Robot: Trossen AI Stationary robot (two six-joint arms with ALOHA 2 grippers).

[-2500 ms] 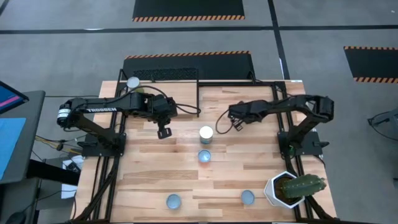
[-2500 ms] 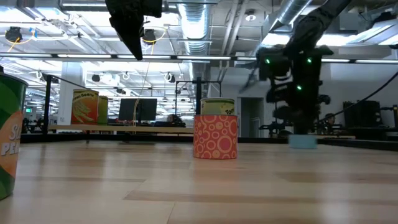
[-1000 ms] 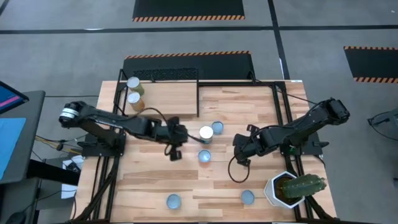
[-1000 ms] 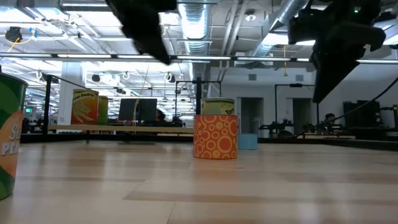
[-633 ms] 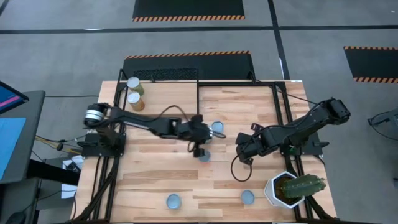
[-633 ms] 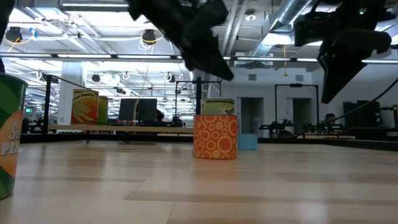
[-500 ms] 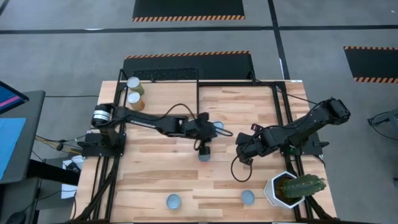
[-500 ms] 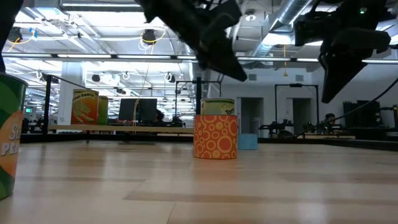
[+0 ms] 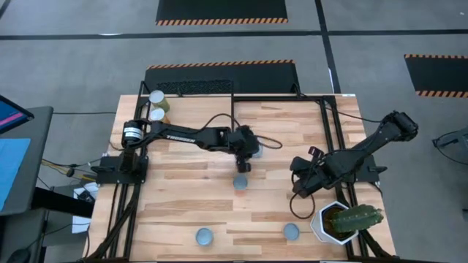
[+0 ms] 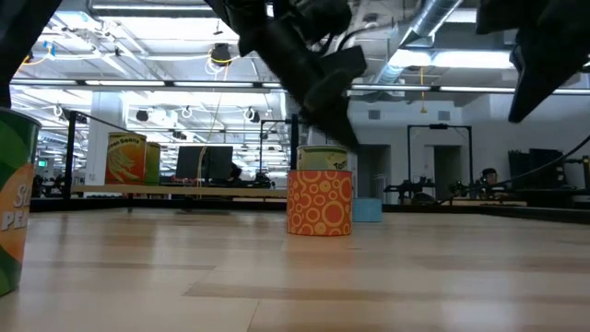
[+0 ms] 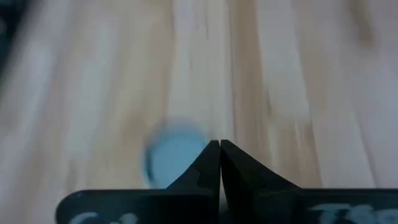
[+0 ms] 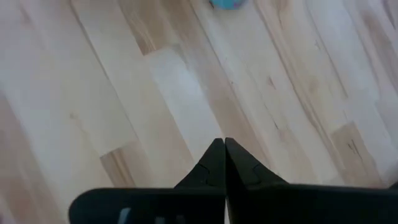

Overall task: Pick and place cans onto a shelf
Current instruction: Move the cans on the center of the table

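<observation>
Two white-topped cans [image 9: 156, 105] stand on the pale shelf board [image 9: 197, 117] at its far left. My left gripper [image 9: 245, 164] is shut and empty above the table's middle, over a green-and-yellow can [image 10: 323, 159]. A blue-topped can [image 9: 240, 183] stands just nearer; it shows with orange circles in the low view [image 10: 320, 203]. A blue can top [image 11: 174, 158] shows beside the left gripper's shut fingertips [image 11: 220, 149]. My right gripper [image 9: 298, 191] is shut and empty above bare planks [image 12: 222, 146]. Two more blue-topped cans [image 9: 204, 236] [image 9: 292, 231] stand near the front edge.
A white pot with a cactus [image 9: 344, 221] stands at the near right corner, close to my right arm. A green can [image 10: 14, 198] stands close to the low camera. Black rods [image 9: 232, 109] frame the shelf. Bare planks lie between the middle cans and the front ones.
My left gripper has swung from the left of the middle cans toward the table's right and slightly near, and now stands over them, still shut. My right gripper has shifted a little toward the right and near edges. One blue-topped can has moved toward the left.
</observation>
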